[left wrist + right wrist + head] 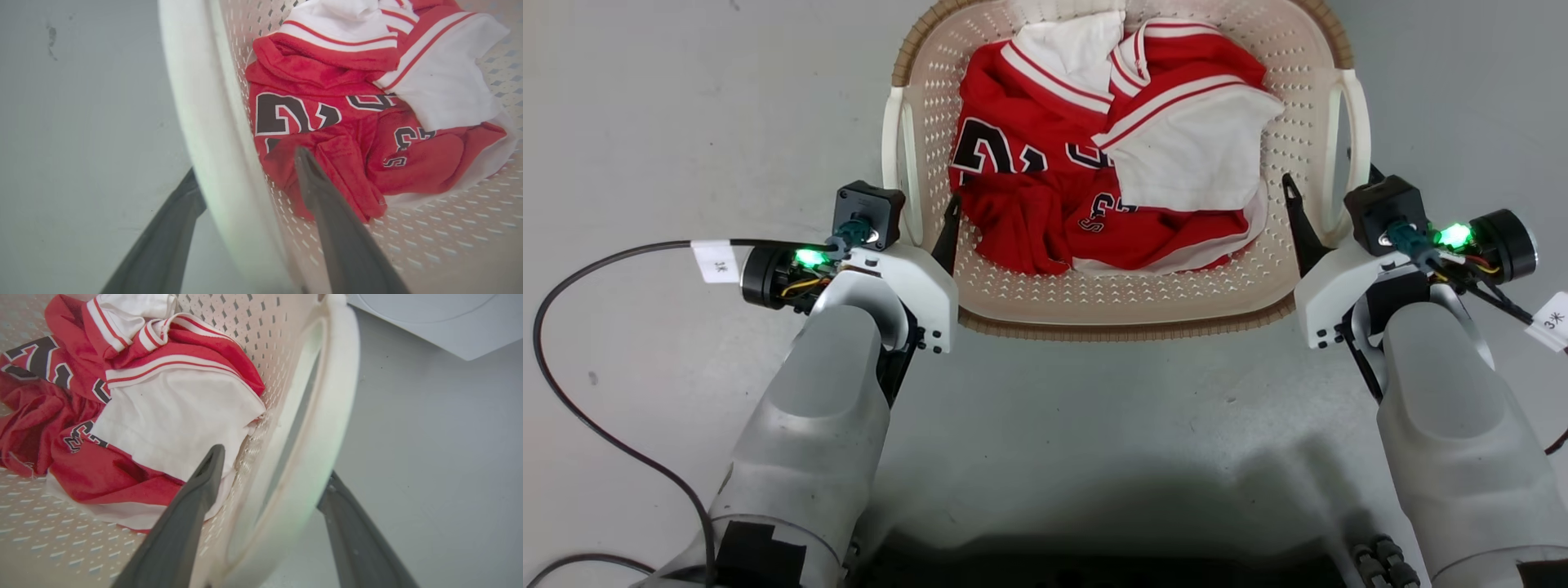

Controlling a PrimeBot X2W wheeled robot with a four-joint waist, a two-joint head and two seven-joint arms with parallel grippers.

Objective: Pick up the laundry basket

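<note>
Cream basket (1127, 327) is on the floor (1094, 425) between my arms, looks not lifted yet. Left gripper (245, 161) and right gripper (273, 463) are both spread, each straddling a handle (196, 102), one finger inside, one outside. Clamping and lifting are left, I reckon.

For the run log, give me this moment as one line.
left jaws: open, astride left handle | right jaws: open, astride right handle | basket: holds red and white clothes

A smooth grey floor (645, 98) is seen, dotted with small dark marks. A white thing (433, 322) is seen further off.
</note>
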